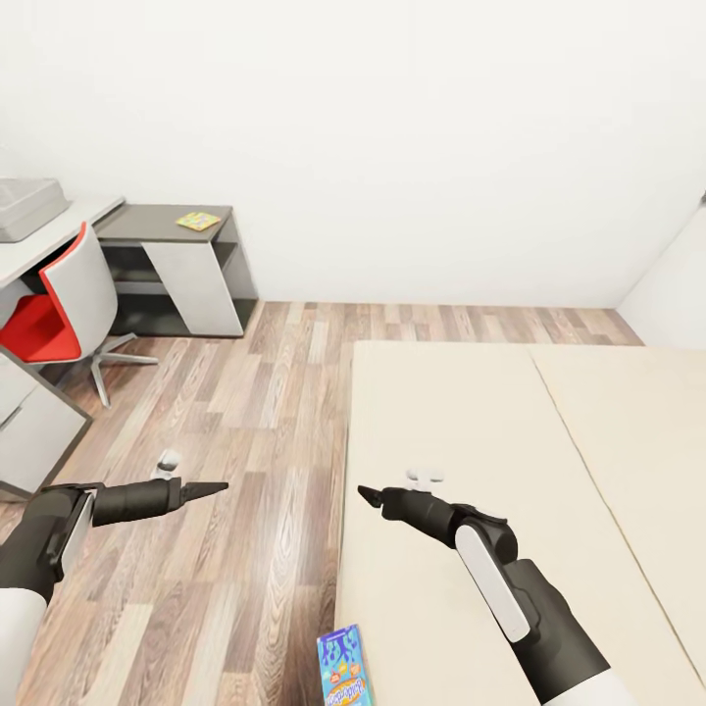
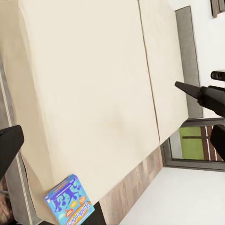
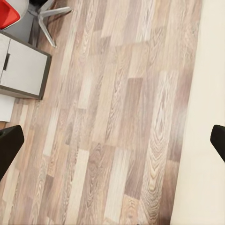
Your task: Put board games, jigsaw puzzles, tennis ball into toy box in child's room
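The robot faces a corner of the room, with a cream bed (image 1: 471, 441) filling the lower right of the head view and wood floor (image 1: 245, 412) to its left. A blue board game (image 1: 344, 667) lies on the bed at its near left corner, close to the edge; the left wrist view shows the same box (image 2: 69, 200) at the bed's corner. The left hand (image 1: 201, 488) hangs over the floor beside the bed, holding nothing, and its fingers sit at opposite edges of the left wrist view, so it stands spread wide. The right hand (image 1: 373, 496) hovers over the bed's left edge, well apart from the board game, also empty; its dark fingertips (image 3: 9, 150) likewise frame the right wrist view far apart, so it is open. Against the far wall a grey desk (image 1: 162, 226) carries a small yellow-green flat box (image 1: 198, 221), too small to tell what it is. A red chair (image 1: 59, 304) stands beside a second, lighter desk (image 1: 49, 235) on the left, which bears a grey container (image 1: 27, 206).
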{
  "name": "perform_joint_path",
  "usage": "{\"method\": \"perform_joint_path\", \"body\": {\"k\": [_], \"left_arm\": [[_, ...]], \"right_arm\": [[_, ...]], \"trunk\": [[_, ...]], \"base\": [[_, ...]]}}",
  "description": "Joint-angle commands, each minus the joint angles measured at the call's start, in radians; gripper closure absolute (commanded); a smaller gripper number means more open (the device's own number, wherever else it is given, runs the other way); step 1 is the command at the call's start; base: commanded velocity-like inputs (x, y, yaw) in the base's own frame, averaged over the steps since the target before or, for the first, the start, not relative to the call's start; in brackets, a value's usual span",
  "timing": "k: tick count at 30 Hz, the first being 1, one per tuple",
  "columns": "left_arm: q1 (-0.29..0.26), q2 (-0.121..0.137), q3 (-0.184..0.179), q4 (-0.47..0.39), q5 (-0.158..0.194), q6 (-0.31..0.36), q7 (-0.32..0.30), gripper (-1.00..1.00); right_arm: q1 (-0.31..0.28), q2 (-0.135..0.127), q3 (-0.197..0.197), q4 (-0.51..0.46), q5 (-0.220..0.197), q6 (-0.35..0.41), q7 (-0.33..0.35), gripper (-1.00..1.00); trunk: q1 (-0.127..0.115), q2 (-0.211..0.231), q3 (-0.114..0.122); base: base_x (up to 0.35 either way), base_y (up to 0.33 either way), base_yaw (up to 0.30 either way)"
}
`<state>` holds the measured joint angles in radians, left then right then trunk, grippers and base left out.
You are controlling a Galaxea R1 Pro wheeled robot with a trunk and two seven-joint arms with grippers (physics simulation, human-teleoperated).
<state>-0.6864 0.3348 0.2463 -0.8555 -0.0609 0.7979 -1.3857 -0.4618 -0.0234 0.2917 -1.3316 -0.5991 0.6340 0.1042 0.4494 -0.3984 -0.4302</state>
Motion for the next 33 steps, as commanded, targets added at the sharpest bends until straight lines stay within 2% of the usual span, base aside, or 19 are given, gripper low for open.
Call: {"method": "perform_joint_path", "body": {"k": [1,33], "left_arm": [[-0.001,0.000,0.002,0.000,-0.007,0.010,-0.008,-1.00],[-0.001,0.000,0.002,-0.002,-0.005,0.010,-0.012,-1.00]], "right_arm": [[-0.001,-0.001,0.001,-0.001,0.001,0.003,0.002,-1.00],[0.000,0.001,0.001,0.000,0.001,0.000,0.000,-1.00]], "trunk": [[0.001,-0.002,0.000],[0.001,-0.002,0.053]], "base": [[0.000,0.000,0.000],[0.000,0.000,0.021]]}}
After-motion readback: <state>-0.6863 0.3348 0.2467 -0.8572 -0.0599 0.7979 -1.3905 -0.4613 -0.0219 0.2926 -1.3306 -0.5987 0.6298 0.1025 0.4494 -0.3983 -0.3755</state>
